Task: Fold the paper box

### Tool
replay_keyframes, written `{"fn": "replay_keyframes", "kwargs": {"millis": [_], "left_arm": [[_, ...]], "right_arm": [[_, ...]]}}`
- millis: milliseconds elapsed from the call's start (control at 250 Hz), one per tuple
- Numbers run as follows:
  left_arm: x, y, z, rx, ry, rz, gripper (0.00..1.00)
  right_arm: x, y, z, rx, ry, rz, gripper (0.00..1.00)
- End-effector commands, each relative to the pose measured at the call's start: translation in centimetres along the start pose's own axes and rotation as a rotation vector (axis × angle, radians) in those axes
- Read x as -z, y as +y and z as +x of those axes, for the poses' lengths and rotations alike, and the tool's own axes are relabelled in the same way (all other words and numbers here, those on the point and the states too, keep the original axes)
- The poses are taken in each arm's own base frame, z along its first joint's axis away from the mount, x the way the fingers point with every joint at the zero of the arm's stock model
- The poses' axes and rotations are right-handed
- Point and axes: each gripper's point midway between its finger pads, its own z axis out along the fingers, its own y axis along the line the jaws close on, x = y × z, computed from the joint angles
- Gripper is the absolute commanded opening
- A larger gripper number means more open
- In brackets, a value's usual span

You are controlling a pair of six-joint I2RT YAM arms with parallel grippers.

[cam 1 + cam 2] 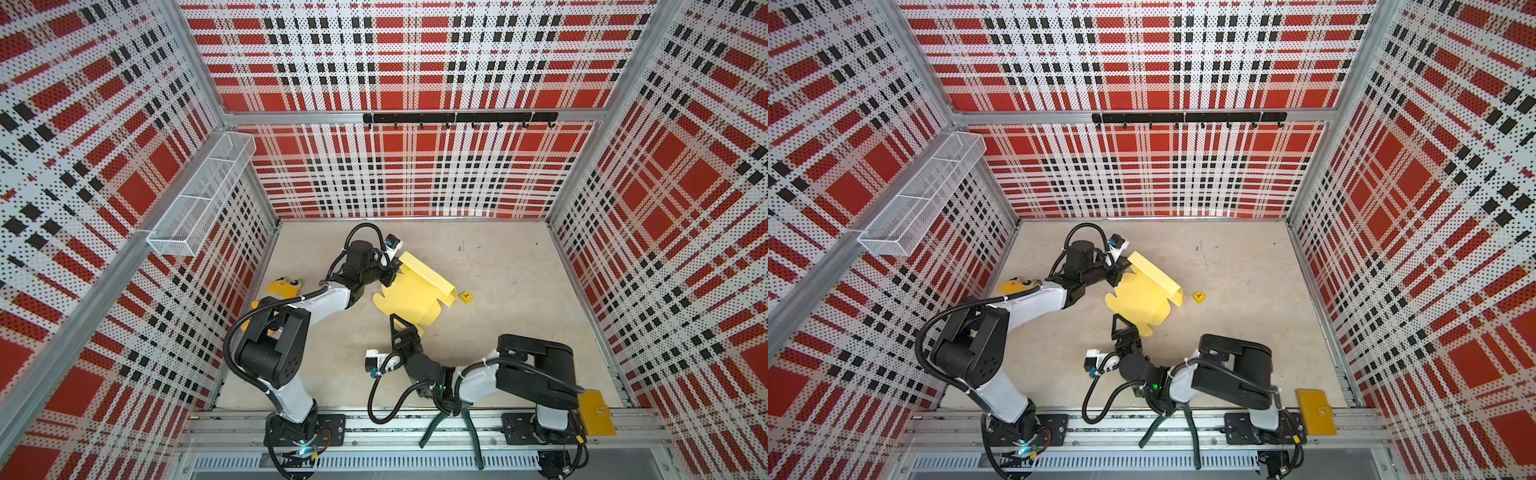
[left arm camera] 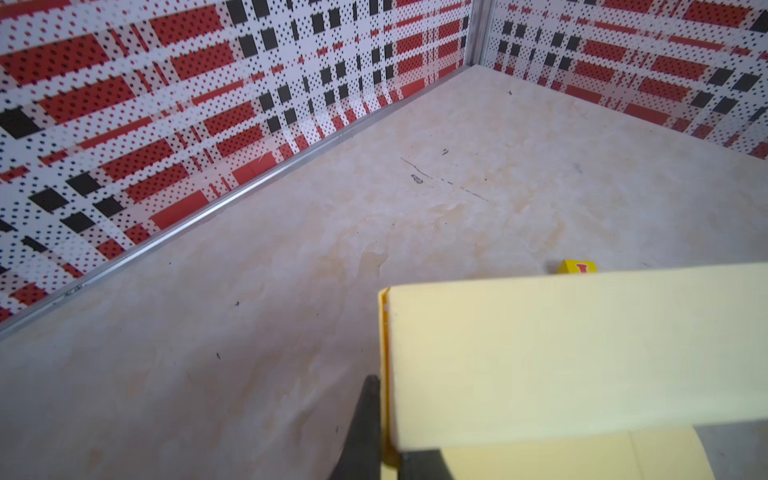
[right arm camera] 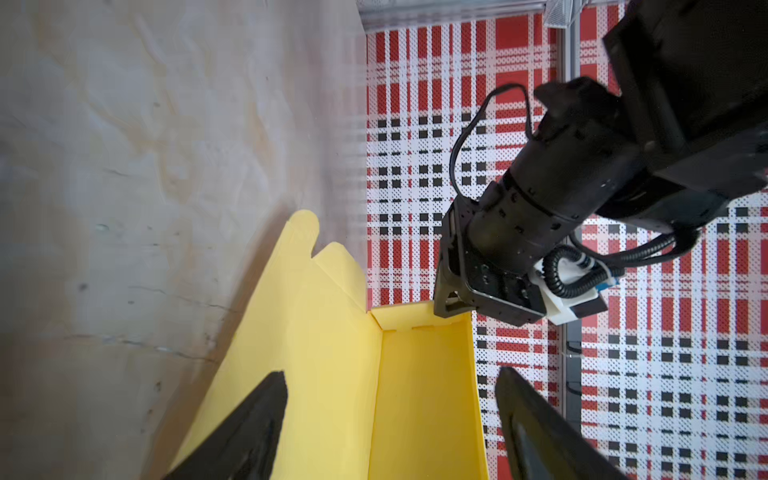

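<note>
Red-and-black plaid walls close in a pale, scuffed worktop [image 1: 498, 266]. The paper box [image 1: 409, 291], half formed, lies just left of the small yellow cube [image 1: 466, 296], with one long wall raised and ending just beside the cube. The left claw [image 1: 392, 273] is clamped on that wall's end farthest from the cube. The right claw [image 1: 402, 326], nearer the front rail than the cube, stands wide apart at the box's near edge, gripping nothing. With only one corner pinched, the thin card may buckle or pivot. The raised wall could knock the cube, or spring flat.
</note>
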Motion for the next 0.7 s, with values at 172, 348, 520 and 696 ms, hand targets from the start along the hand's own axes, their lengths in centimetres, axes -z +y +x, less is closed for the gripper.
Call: {"fn": "replay_keyframes", "kwargs": {"millis": [172,348,520,696], "left_arm": [[1.4,-1.0,2.8,0.039,0.073,-0.032,0.0],[1.5,-1.1,3.7,0.121,0.076,-0.057,0.02],[1.5,-1.6,4.5,0.129,0.069,-0.057,0.0],[1.4,-2.3,5.0,0.093,0.07,-0.046,0.0]], "right_arm": [[3.8,-6.3,0.7,-0.648,-0.071,-0.314,0.82],[4.0,-10.0,4.2,-0.998,-0.058,-0.424,0.86],[1.7,-12.1,8.8,-1.281,0.102,-0.472,0.87],[-1.5,-11.9,11.3,-1.581,0.138,-0.563,0.84]]}}
